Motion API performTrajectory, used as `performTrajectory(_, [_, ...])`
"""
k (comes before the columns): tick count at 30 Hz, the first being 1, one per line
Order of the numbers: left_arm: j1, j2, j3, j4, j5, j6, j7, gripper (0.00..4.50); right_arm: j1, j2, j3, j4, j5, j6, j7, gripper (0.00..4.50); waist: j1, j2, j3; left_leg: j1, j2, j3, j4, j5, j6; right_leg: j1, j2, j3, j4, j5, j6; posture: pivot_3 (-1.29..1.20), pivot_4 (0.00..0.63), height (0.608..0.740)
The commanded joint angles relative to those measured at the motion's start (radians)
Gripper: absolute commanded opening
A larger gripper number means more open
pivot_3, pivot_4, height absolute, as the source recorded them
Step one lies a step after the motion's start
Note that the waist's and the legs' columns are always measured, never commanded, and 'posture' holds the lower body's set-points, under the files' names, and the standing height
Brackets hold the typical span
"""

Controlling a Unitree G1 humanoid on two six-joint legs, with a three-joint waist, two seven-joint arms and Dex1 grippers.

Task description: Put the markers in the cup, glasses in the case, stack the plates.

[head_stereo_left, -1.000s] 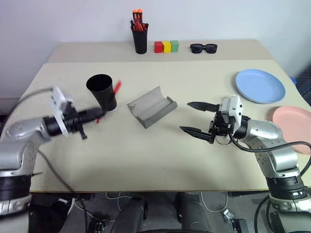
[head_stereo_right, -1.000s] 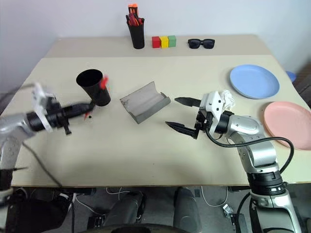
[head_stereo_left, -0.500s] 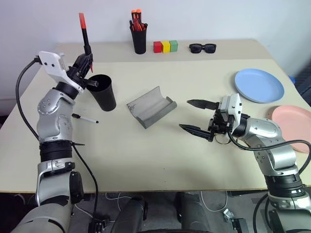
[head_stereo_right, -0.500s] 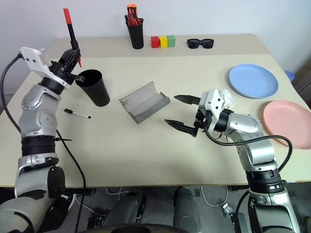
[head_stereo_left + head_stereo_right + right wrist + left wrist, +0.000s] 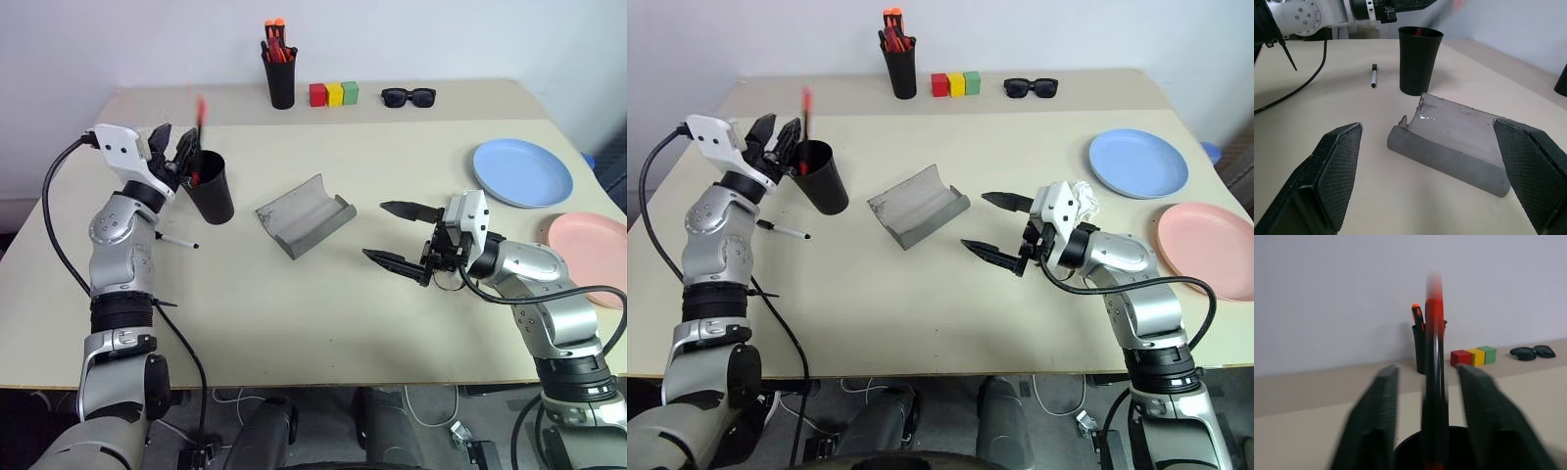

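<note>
The red marker (image 5: 1434, 328) shows as an upright blur, its lower end inside the black cup (image 5: 213, 193) and its top above the rim. My left gripper (image 5: 178, 147) is at the cup's rim, open, its fingers (image 5: 1374, 416) standing clear of the marker on both sides. The grey case (image 5: 306, 215) lies open at mid-table. My right gripper (image 5: 373, 232) hovers to the right of the case, open wide and empty. A light blue plate (image 5: 524, 173) and a pink plate (image 5: 588, 245) lie apart at the right. The glasses are at the back.
A thin black pen (image 5: 172, 240) lies on the table just left of the cup. At the back stand a black pen holder (image 5: 282, 73) with orange-tipped pens, three coloured blocks (image 5: 336, 94) and black sunglasses (image 5: 409, 96).
My left arm lifted the red marker from beside the cup to above its rim, then opened its fingers. The marker has dropped lower, into the cup. My right arm stayed still.
</note>
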State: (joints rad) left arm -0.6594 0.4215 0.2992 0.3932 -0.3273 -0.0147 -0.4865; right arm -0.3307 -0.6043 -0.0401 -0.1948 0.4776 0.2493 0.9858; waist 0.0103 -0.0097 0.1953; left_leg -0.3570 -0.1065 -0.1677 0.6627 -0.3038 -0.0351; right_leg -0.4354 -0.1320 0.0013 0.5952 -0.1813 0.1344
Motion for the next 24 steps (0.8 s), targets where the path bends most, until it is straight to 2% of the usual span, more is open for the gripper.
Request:
performTrajectory(1, [0.01,-0.001,0.003,-0.04,-0.03,-0.001,-0.03,4.28,-0.007,-0.002,-0.021,-0.037,0.014,-0.01,-0.003,4.39,0.0,0.0,0.0,0.0,0.0,0.0,0.0,0.0,0.0,0.0,0.0,0.0,0.0,0.0,0.0,0.0,0.15,0.74])
performTrajectory(2, [0.014,0.002,0.003,-0.047,-0.039,0.006,-0.043,4.4,-0.009,-0.001,-0.019,-0.035,0.013,-0.011,-0.004,4.39,0.0,0.0,0.0,0.0,0.0,0.0,0.0,0.0,0.0,0.0,0.0,0.0,0.0,0.0,0.0,0.0,0.15,0.74])
performTrajectory(7, [0.048,0.032,0.009,-0.154,-0.103,0.076,-0.102,4.4,-0.011,0.002,-0.017,-0.031,0.013,-0.011,-0.004,4.39,-0.001,0.0,0.0,0.0,0.0,0.0,0.0,0.0,0.0,0.0,0.0,0.0,0.0,0.0,0.0,0.0,0.15,0.74])
performTrajectory(10, [0.122,0.15,0.032,-0.249,-0.16,0.168,-0.222,4.4,-0.01,-0.001,-0.025,-0.025,0.027,-0.002,0.004,4.39,-0.014,0.0,0.0,0.0,0.0,0.0,0.0,0.0,0.0,0.0,0.0,0.0,0.0,0.0,0.0,0.0,0.15,0.74])
performTrajectory(13, [0.178,0.263,0.058,-0.261,-0.202,0.208,-0.342,4.4,-0.013,-0.007,-0.034,-0.018,0.04,0.003,0.013,4.39,-0.026,0.0,0.0,0.0,0.001,0.0,-0.001,0.0,0.001,-0.001,0.0,0.0,0.001,0.0,0.0,0.0,0.15,0.74])
performTrajectory(19, [0.322,0.494,0.041,-0.157,-0.199,0.28,-0.643,4.4,-0.027,0.006,-0.036,-0.043,0.112,0.043,0.044,4.39,-0.025,0.001,0.001,0.001,0.001,0.0,-0.001,-0.001,0.001,0.0,0.001,0.001,0.001,0.0,0.0,0.0,0.15,0.74])
performTrajectory(20, [0.34,0.524,0.027,-0.128,-0.168,0.215,-0.699,4.4,-0.027,0.008,-0.03,-0.04,0.103,0.037,0.042,4.39,-0.025,0.001,0.001,0.001,0.001,0.0,-0.001,-0.001,0.001,0.0,0.001,0.001,0.001,0.0,0.0,0.0,0.15,0.74])
performTrajectory(23, [0.29,0.553,0.006,0.008,-0.106,0.139,-0.727,4.4,-0.033,0.016,-0.023,-0.028,0.097,0.035,0.036,4.39,-0.016,0.001,0.001,0.0,0.001,0.0,-0.001,-0.001,0.001,0.0,0.001,0.001,0.001,0.0,0.0,0.0,0.15,0.74])
performTrajectory(24, [0.281,0.566,-0.029,0.058,-0.047,0.042,-0.749,4.4,-0.032,0.016,-0.022,-0.029,0.095,0.034,0.035,4.39,-0.013,0.001,0.001,0.0,0.001,-0.001,-0.001,-0.001,0.001,0.0,0.001,0.0,0.001,0.0,0.0,0.0,0.15,0.74])
